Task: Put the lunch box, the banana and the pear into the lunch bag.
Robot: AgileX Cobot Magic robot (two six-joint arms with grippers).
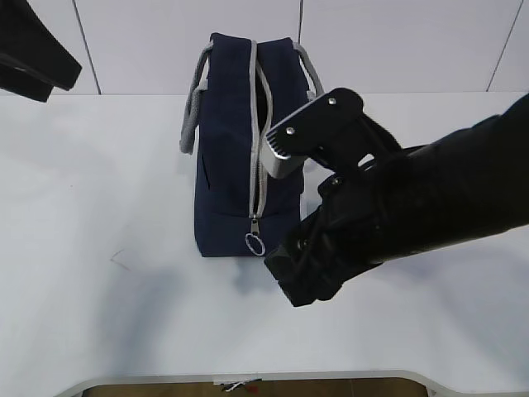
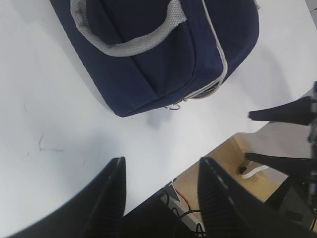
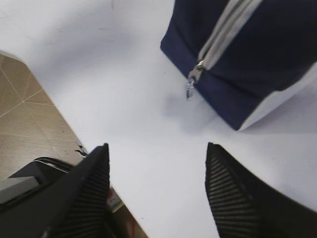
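Observation:
The navy-blue lunch bag [image 1: 227,165] stands on the white table with its grey-edged zipper on top and the ring pull [image 1: 254,244] hanging at its near end. My right gripper [image 3: 157,148] hovers open over bare table, a short way in front of the ring pull [image 3: 190,89], with nothing between its fingers. The right arm [image 1: 413,198] reaches in from the right, beside the bag's near end. My left gripper [image 2: 162,161] is open and empty above the table edge, with the bag [image 2: 158,54] ahead of it. The lunch box, the banana and the pear are out of view.
The table's front edge [image 1: 248,376] runs along the bottom, with brown floor and cables [image 2: 208,218] below it. The left arm [image 1: 33,58] hangs at the top left corner. Grey handles [image 1: 192,116] hang off the bag's sides. A white wall stands behind.

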